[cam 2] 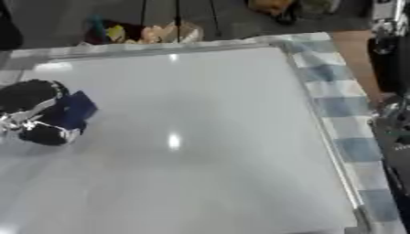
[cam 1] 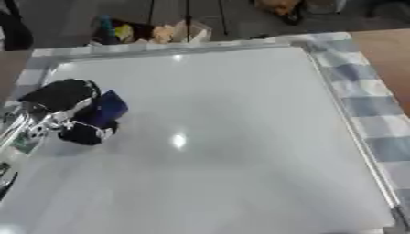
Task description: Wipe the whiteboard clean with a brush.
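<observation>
One brush (cam 1: 106,109) in left robot hand (cam 1: 70,109)

Whiteboard (cam 1: 224,137) plain white, silver frame. Brush (cam 1: 106,109) dark blue. Left hand (cam 1: 68,112) black, silver joints. Tablecloth (cam 1: 376,107) blue-white checked.

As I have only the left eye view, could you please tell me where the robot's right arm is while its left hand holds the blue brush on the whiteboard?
Observer: The black and silver right arm runs down the right edge of the right eye view, from the upper corner.
Operator: Thank you. Is it over the board?
Observer: No. It shows right of the flat white whiteboard, at the outer edge of the blue and white checked cloth.
</observation>
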`<state>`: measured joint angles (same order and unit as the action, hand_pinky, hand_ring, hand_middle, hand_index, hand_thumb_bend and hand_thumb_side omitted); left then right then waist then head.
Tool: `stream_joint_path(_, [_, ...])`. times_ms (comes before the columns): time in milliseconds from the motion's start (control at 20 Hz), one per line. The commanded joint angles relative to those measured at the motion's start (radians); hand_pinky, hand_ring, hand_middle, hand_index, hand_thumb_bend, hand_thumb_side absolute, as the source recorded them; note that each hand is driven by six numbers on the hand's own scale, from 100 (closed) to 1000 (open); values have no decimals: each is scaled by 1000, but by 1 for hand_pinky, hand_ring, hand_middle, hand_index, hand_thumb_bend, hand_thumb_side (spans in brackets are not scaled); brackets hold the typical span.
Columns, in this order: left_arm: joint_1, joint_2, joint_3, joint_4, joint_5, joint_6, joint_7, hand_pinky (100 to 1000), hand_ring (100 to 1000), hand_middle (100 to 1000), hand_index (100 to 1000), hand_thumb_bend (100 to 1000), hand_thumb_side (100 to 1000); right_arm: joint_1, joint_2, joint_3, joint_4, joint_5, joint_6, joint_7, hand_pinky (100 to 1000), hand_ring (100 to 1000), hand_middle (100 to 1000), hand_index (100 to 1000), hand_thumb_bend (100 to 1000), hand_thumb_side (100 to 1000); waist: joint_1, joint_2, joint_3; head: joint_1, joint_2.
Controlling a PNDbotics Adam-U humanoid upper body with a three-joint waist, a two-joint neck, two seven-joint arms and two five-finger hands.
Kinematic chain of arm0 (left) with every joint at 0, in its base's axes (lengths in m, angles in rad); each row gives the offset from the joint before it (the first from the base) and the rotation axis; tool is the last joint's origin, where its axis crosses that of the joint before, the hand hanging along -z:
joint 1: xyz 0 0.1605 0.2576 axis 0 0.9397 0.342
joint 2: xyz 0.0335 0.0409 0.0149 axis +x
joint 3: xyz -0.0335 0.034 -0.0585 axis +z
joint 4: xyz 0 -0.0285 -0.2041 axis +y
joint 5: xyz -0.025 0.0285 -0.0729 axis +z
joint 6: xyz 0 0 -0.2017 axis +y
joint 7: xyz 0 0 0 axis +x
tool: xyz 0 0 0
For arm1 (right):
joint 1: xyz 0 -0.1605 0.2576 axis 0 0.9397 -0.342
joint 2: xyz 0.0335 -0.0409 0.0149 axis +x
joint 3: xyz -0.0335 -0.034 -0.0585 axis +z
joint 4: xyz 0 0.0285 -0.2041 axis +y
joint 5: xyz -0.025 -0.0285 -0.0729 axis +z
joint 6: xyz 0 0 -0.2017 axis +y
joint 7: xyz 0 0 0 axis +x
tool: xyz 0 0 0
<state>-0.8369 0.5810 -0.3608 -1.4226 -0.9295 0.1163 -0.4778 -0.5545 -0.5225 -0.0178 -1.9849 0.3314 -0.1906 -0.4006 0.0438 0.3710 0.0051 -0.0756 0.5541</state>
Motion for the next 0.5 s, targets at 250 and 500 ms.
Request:
stream_joint_path(250, [-47, 27, 88, 115, -6, 42, 38, 278, 454, 411, 173, 100, 444, -16, -21, -4, -15, -9, -2, 4, 791, 816, 745, 797, 100, 906, 0, -13, -9, 22, -30])
stream_joint_path(500, [-68, 14, 136, 191, 14, 73, 55, 267, 445, 403, 176, 100, 457, -16, -21, -4, -15, -9, -2, 4, 791, 816, 745, 797, 100, 906, -1, -12, -13, 32, -35])
